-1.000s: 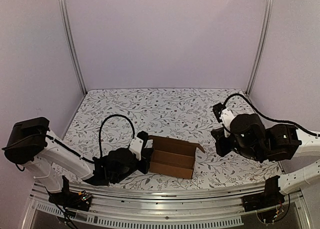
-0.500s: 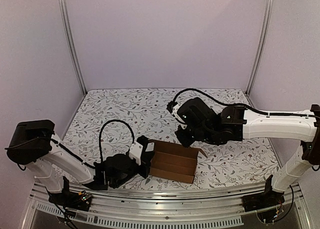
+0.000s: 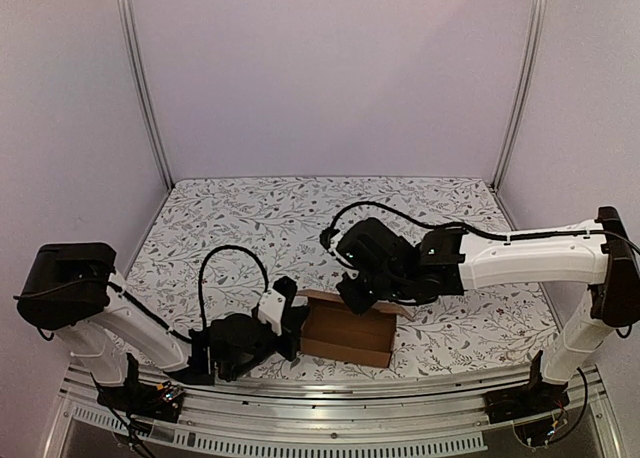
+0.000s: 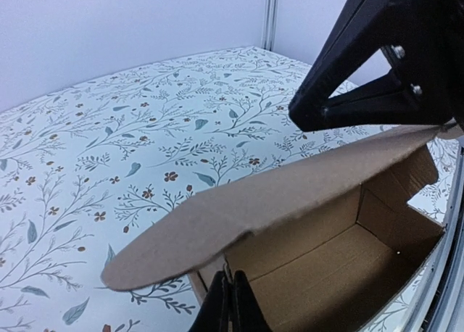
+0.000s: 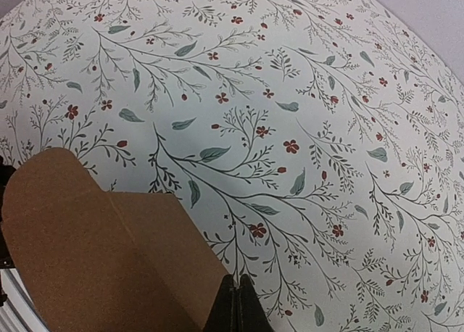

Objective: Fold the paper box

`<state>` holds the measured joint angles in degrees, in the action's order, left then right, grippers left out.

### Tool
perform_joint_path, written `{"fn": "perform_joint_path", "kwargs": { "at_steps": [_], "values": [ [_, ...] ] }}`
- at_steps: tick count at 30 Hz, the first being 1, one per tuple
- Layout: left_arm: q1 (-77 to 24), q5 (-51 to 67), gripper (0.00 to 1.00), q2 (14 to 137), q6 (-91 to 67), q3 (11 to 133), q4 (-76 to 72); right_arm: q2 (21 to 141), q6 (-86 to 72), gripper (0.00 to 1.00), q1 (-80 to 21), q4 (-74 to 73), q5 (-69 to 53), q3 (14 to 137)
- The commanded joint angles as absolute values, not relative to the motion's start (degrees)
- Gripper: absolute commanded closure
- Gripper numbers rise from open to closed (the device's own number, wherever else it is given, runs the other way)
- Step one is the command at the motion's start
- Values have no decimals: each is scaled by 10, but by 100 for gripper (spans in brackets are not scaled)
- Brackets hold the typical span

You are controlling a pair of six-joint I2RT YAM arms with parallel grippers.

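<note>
The paper box (image 3: 350, 330) is a brown cardboard box near the table's front edge, with its lid flap (image 4: 275, 194) leaning over the open inside. My left gripper (image 3: 293, 318) is at the box's left end, its fingers (image 4: 232, 299) pinched shut on the thin end wall. My right gripper (image 3: 350, 296) is shut and empty, with its tip against the back of the lid. In the right wrist view that gripper (image 5: 236, 303) sits right at the edge of the brown flap (image 5: 94, 252). In the left wrist view it looms as a black wedge (image 4: 348, 78) above the lid.
The floral-patterned table (image 3: 300, 218) spreads behind and beside the box. Metal frame posts (image 3: 140, 78) and lilac walls close in the back and sides. The table's front rail (image 3: 300, 393) runs just in front of the box.
My right arm has swung in from the far right and come down onto the box's lid, which now leans forward over the opening. The left gripper has kept its hold.
</note>
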<state>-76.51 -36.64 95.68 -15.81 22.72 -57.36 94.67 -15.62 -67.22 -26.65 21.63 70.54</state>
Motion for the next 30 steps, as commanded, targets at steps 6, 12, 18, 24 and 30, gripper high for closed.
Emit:
{"fn": "perform_joint_path", "kwargs": {
  "at_steps": [6, 12, 18, 24, 30],
  "values": [
    [-794, -391, 82, 955, -145, 211, -579, 972, -188, 100, -701, -255, 220, 689],
    [-822, -401, 69, 916, -117, 215, -536, 973, -200, 100, -709, -253, 227, 679],
    [-865, -416, 61, 828, -119, 224, -448, 982, -203, 100, -712, -241, 223, 668],
    [-875, -344, 61, 727, -194, 259, -263, 994, -204, 100, -713, -226, 215, 657],
    [-876, -345, 53, 649, -215, 267, -172, 1006, -209, 100, -715, -204, 202, 642]
  ]
}}
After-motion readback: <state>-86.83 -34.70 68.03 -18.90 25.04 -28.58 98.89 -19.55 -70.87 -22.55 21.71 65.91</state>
